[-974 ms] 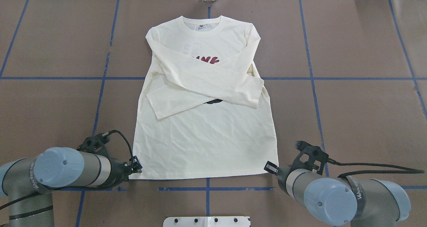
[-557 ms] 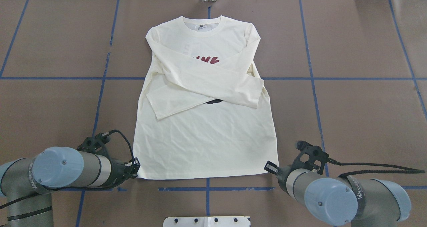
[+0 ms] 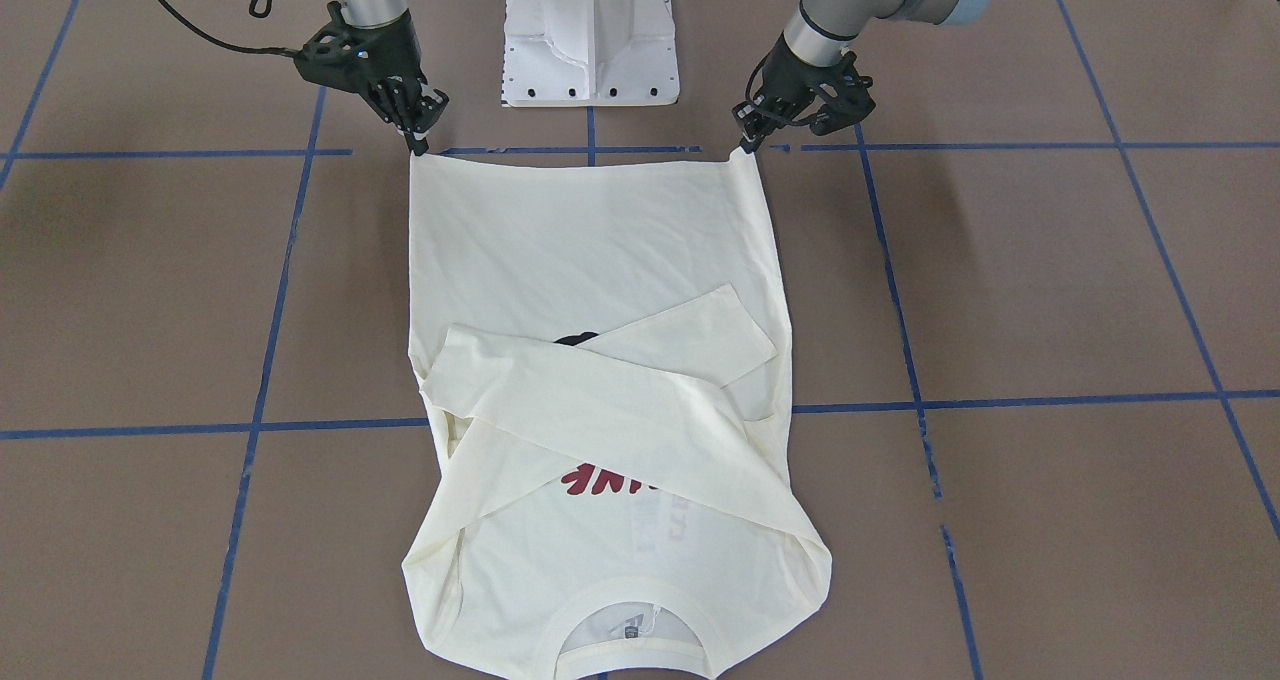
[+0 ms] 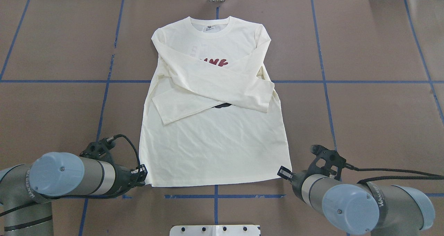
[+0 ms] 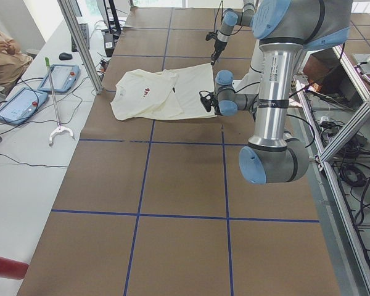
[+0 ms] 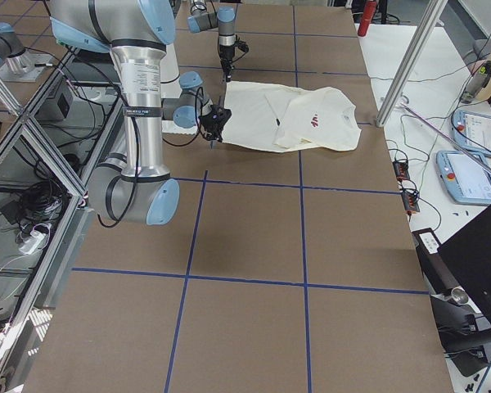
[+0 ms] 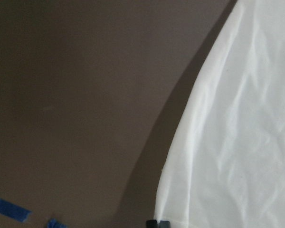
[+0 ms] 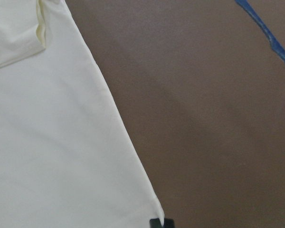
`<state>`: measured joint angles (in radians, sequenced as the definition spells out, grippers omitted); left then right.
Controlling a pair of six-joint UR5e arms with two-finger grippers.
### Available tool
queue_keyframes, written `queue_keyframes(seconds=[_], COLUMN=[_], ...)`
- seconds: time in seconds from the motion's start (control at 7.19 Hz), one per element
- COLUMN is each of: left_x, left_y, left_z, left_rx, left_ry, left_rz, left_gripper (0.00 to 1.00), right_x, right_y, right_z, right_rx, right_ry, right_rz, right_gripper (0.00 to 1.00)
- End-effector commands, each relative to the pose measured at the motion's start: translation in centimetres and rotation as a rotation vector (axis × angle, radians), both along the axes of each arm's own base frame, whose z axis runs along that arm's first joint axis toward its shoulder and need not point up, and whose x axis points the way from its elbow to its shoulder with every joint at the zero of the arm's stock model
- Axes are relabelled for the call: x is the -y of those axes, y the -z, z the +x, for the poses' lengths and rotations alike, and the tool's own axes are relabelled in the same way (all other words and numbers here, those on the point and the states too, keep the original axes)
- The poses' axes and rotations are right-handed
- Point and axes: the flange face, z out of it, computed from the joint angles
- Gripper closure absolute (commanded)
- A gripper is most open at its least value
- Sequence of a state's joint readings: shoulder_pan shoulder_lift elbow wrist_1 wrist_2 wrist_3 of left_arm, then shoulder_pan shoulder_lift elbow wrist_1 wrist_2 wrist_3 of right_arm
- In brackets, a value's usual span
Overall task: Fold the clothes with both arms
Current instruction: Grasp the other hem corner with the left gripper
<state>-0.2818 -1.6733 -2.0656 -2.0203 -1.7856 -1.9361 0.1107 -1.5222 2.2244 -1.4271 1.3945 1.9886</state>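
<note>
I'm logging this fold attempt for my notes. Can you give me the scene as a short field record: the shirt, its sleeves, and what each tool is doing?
garment: cream T-shirt, flat on the brown table, print side up
collar: collar at the end far from the robot
sleeves: sleeves folded in, crossed over the chest
left tool: left tool pinched on its hem corner
right tool: right tool pinched on the other hem corner
fold: bottom-to-top fold not yet made

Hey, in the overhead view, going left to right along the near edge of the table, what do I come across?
left arm → left gripper → shirt → right gripper → right arm
</note>
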Motion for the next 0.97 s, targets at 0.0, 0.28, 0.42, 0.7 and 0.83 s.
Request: queue_keyframes(seconds=[0.0,0.28,0.42,0.7,0.83], left_x=[-1.9,-4.8,-5.2,-2.3,2.1], left_y=[4.1,7.3,8.7,10.1,11.5], left_z=[-2.4,-4.7,-5.7,-7.7,-8.3], left_rx=[-0.064,-0.078,-0.11,-0.143,-0.156], left_ry=[-0.033,-0.064,-0.062,0.012,0.074], left_rz=[0.012,-0.019,-0.025,0.008,0.103], left_gripper=[1.0,1.0,1.0,1.0,1.0], right_x=[-3.8,-5.1,-5.0,0.5,3.8], right_y=[3.4,4.7,5.0,6.0,7.3], right_z=[4.0,5.1,6.1,9.1,9.6], right_rx=[-0.018,-0.014,-0.007,0.022,0.049], right_ry=[0.073,0.103,0.103,-0.017,-0.015], right_rz=[-0.042,-0.064,-0.064,-0.065,-0.057], right_gripper=[1.0,1.0,1.0,1.0,1.0])
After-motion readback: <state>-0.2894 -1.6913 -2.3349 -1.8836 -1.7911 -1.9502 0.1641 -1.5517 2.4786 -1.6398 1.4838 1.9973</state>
